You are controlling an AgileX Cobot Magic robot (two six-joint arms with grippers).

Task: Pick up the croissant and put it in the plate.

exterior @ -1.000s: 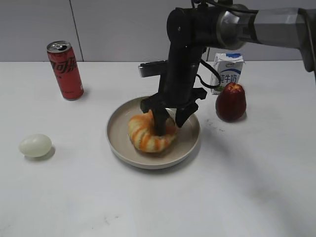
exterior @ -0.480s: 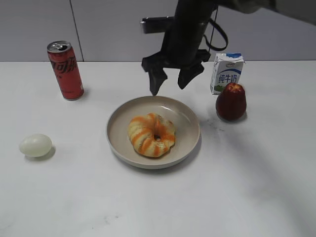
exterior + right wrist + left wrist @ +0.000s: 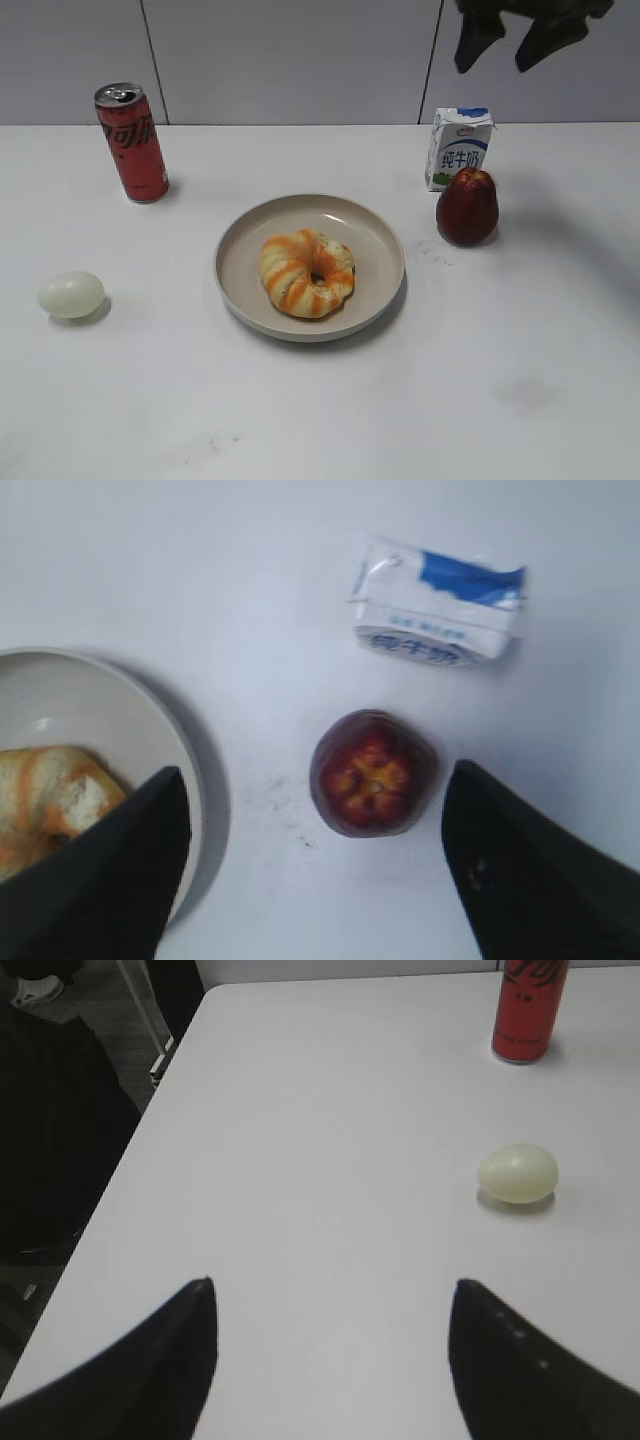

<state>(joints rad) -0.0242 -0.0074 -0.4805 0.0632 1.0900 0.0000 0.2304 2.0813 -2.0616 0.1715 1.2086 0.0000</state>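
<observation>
The croissant (image 3: pixel 306 272), cream-yellow with orange stripes and a small centre hole, lies in the middle of the beige plate (image 3: pixel 245 240). In the right wrist view part of the croissant (image 3: pixel 50 790) shows at the left edge in the plate (image 3: pixel 150 705). My right gripper (image 3: pixel 505 45) is open and empty, high at the top right of the exterior view, above the milk carton. In its own view the right gripper (image 3: pixel 315 780) hangs over the red fruit. My left gripper (image 3: pixel 333 1295) is open and empty over bare table, out of the exterior view.
A red cola can (image 3: pixel 131 141) stands at the back left. A pale egg (image 3: pixel 71 294) lies at the left; it also shows in the left wrist view (image 3: pixel 517 1173). A milk carton (image 3: pixel 458 148) and a dark red fruit (image 3: pixel 467 206) stand right of the plate.
My right gripper let go of the croissant in the plate, then rose and moved to the upper right. The croissant stays in the plate.
</observation>
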